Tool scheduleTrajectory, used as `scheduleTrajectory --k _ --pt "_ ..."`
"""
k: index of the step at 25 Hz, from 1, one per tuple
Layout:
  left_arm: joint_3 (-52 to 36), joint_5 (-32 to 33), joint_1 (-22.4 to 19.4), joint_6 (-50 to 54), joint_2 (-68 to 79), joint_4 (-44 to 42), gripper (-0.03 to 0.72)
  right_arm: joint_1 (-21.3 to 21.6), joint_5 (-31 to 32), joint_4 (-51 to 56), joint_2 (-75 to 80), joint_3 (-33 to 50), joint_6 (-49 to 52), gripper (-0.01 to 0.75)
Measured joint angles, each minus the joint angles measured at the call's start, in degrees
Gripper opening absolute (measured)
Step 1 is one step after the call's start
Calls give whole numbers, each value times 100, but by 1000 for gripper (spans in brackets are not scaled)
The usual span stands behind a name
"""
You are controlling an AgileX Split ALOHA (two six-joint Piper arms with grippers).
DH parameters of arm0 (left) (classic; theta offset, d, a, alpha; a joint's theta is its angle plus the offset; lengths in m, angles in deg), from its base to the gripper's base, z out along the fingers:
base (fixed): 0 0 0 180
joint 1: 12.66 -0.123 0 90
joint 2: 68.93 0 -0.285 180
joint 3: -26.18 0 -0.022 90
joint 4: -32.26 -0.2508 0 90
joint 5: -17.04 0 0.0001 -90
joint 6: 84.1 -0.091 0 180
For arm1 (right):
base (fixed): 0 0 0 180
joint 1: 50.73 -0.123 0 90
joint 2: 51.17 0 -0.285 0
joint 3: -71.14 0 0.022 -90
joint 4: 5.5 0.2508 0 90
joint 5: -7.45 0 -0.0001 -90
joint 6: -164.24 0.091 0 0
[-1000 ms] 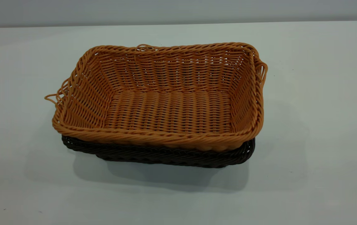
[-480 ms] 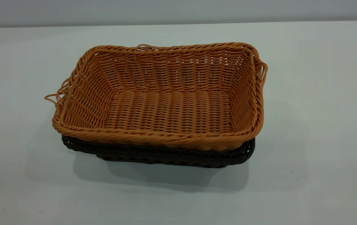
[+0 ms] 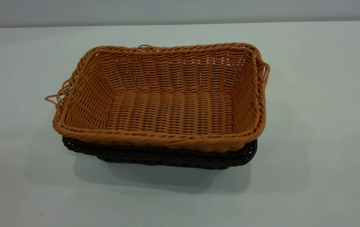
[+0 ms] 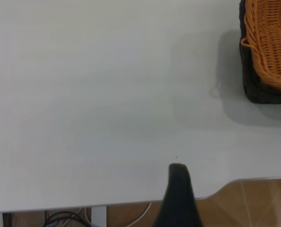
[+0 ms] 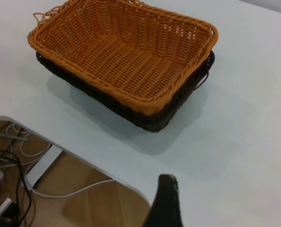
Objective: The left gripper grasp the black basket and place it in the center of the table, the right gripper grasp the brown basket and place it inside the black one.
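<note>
The brown basket (image 3: pixel 170 104) sits nested inside the black basket (image 3: pixel 173 159) at the middle of the table (image 3: pixel 318 157); only the dark rim and lower wall show beneath it. Both baskets also show in the right wrist view, the brown basket (image 5: pixel 121 52) over the black basket (image 5: pixel 145 118), and in the left wrist view, the brown basket (image 4: pixel 273 42) in the black basket (image 4: pixel 263 92). Neither gripper shows in the exterior view. My left gripper (image 4: pixel 178 198) is a dark shape over the table's edge, far from the baskets. My right gripper (image 5: pixel 166 203) is likewise back near the table's edge, apart from the baskets.
The table's edge (image 5: pixel 83 163) with a rounded corner shows in the right wrist view, with cables (image 5: pixel 13 156) on the wooden floor below. The left wrist view also shows the table's edge (image 4: pixel 235 182) and floor beyond it.
</note>
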Motion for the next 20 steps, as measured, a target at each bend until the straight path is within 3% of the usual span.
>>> scheduleTrajectory --k 9,15,20 --pt "0 -15 0 0 0 -37 529 83 0 0 0 0 0 584" --pt "0 -15 0 0 0 -37 529 1249 -17 -234 0 0 94 584" --pt "0 -15 0 0 0 -37 529 1811 -88 -612 0 12 620 584"
